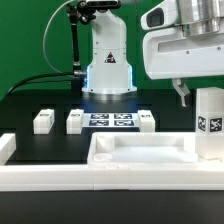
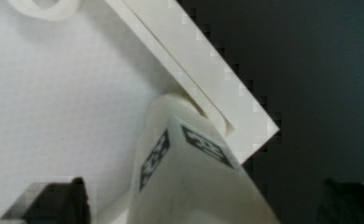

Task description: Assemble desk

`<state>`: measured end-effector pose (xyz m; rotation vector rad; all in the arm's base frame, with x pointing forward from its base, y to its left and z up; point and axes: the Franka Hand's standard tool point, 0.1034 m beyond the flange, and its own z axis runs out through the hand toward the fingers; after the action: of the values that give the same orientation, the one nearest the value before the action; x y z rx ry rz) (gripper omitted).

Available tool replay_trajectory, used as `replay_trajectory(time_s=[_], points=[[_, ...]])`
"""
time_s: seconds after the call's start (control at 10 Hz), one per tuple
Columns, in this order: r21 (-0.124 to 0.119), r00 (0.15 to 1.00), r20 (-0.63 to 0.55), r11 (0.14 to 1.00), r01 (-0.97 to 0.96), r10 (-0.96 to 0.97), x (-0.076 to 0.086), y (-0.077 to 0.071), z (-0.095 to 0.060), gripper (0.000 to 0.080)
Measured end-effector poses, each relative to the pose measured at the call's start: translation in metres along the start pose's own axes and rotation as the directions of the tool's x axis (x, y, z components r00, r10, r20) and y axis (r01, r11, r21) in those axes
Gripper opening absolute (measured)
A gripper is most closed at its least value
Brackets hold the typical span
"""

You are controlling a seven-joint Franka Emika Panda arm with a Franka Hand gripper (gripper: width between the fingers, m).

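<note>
Over on the exterior view's right, the gripper (image 1: 198, 95) hangs low above one end of the tabletop panel (image 1: 140, 150), and one leg post (image 1: 210, 125) stands upright there, its black-and-white tag facing the camera. Its foot is hidden behind the panel's front rim.

Switch to the wrist view and it's clearer: the leg post (image 2: 188, 170) sits between the gripper (image 2: 197, 205) tips, with dark fingertips (image 2: 54, 200) spread wide and a gap showing on either side. So the jaws stand open, straddling the post and gripping nothing. The post is tucked right up against the raised rim of the tabletop panel (image 2: 54, 100), close to a corner.

Further back on the black table (image 1: 30, 100), loose leg posts (image 1: 42, 120) (image 1: 76, 121) (image 1: 147, 121) wait in a row, two on one side of the marker board (image 1: 110, 120) and one on the other. Behind them stands the robot base (image 1: 108, 60), and the barrier wall (image 1: 60, 178) runs along the front.
</note>
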<state>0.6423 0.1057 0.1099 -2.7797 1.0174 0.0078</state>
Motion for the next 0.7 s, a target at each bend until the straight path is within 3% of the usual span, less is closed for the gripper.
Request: replay_trajectory(time_s=[0.2,0.3,0.5,0.7], points=[[-0.007,0.98,0.001,0.98,0.198,-0.198,0.0003,0.0006,-0.0002,0.0649],[-0.028,0.915,0.003,0.915,0.402,-0.402,0.0025,-0.0006,-0.0026,0.0649],[-0.043,0.726,0.06,0.725,0.688,-0.685,0.0019,-0.0017,-0.0009,0.0649],[-0.044,0.717,0.05,0.715,0.697,-0.696,-0.0001,-0.0021,0.0011,0.0649]])
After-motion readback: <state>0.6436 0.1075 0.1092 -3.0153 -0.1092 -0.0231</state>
